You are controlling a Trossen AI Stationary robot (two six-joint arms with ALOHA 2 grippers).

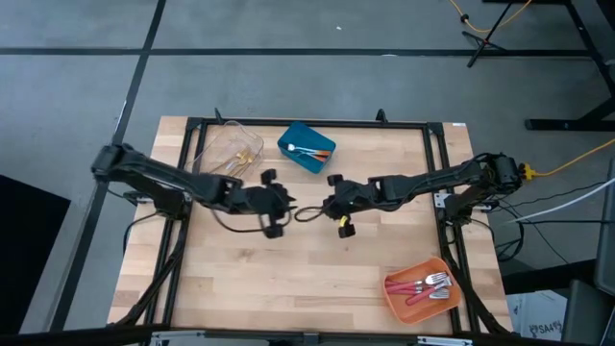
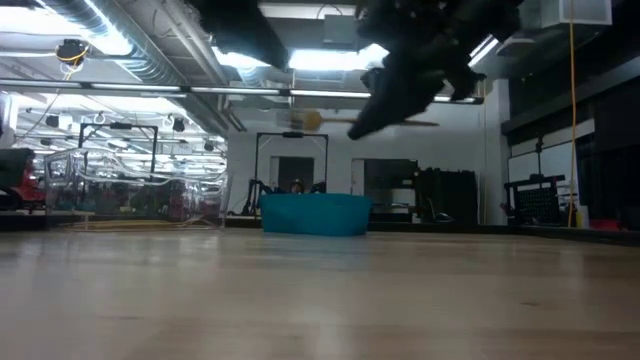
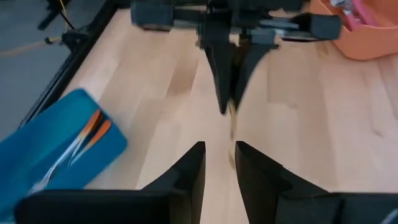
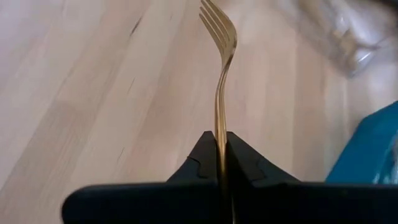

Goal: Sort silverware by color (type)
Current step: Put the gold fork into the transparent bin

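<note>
A gold fork [image 4: 219, 74] hangs in the air over the middle of the table, with my right gripper [image 1: 327, 209] shut on it. Its tines [image 4: 217, 23] point toward the table's left. My left gripper [image 3: 219, 163] stands open just left of the fork's tip, facing the right gripper, with nothing between its fingers. More silverware lies in bins: gold pieces in the clear bin [image 1: 231, 154], orange-handled ones in the blue bin [image 1: 307, 147], red-handled ones in the orange bin [image 1: 420, 288]. My right gripper pinches the fork's handle [image 4: 219, 123] between its two fingers. They come from the table's right, slanting down, and the fork runs on forward along them. The fork is lifted clear of the table, about level in the low view [image 2: 335, 122].
The clear bin and the blue bin stand at the far side, left of centre and at centre. The orange bin sits at the near right corner. Bare wood [image 1: 279, 279] lies near and below both grippers. A black frame [image 1: 307, 123] rims the table.
</note>
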